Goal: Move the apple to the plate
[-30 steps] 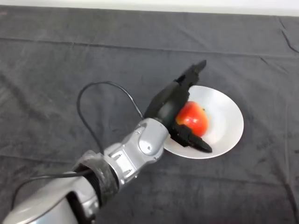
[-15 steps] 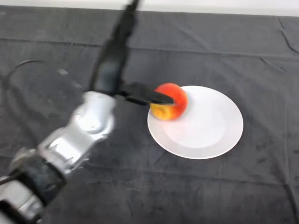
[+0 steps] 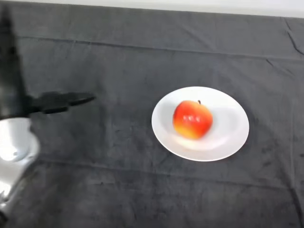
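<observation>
A red and yellow apple (image 3: pixel 192 118) sits upright on the white plate (image 3: pixel 232 128), a little left of the plate's middle, stem up. My left hand (image 3: pixel 14 97) is far off at the view's left edge, well clear of the plate. Its fingers are straight, and the thumb (image 3: pixel 64 100) sticks out to the right over the dark cloth. The hand holds nothing.
The dark cloth (image 3: pixel 142 190) covers the whole table, with a few creases along the back and at the right edge. A pale strip of the far edge (image 3: pixel 190 4) runs along the top.
The hand let go of the apple and swung left, away from the plate. The apple rolled to the plate's left rim and now rests near its middle.
</observation>
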`<state>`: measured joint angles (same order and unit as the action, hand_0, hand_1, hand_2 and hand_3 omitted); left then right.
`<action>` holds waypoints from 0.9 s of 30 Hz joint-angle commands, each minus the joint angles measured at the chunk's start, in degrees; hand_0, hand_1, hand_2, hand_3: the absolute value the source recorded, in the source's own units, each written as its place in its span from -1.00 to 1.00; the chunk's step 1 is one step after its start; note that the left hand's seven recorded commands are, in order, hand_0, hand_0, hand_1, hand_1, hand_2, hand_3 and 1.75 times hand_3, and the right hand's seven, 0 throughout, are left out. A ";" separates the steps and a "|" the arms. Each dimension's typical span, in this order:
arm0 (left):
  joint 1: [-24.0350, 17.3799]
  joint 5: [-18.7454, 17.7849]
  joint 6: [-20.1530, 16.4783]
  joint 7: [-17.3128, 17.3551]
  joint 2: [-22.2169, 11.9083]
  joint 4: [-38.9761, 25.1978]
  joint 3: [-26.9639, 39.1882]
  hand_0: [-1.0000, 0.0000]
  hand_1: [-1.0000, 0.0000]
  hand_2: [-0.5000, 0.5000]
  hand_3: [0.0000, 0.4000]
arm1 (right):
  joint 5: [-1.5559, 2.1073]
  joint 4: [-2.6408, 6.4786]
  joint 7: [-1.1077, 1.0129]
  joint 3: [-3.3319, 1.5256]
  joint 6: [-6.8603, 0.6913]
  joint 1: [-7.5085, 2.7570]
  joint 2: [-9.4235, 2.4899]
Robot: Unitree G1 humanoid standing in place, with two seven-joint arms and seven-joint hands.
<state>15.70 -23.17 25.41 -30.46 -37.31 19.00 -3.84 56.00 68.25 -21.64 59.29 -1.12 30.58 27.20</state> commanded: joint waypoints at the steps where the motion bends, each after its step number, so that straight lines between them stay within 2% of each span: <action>1: -3.21 -1.06 1.84 0.37 -4.60 -2.69 3.02 1.00 1.00 0.00 -1.00 | 0.94 -1.02 0.22 0.62 0.17 1.23 0.46; 7: -8.16 -2.81 4.52 1.06 -4.57 -0.71 10.36 1.00 1.00 0.00 -1.00 | 0.93 -1.09 0.26 0.60 0.16 1.21 0.44; 17: -12.84 -4.27 6.74 1.97 -3.38 1.99 19.38 1.00 1.00 0.00 -1.00 | 0.95 -1.13 0.30 0.60 0.14 1.20 0.42; 27: -16.76 -3.76 5.46 0.14 -1.98 -2.40 25.52 1.00 1.00 0.00 -1.00 | 0.96 -1.13 0.32 0.60 0.13 1.20 0.42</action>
<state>0.25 -26.99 30.83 -30.02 -37.37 19.32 20.81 56.00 68.25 -21.64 59.12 -1.15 30.57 27.19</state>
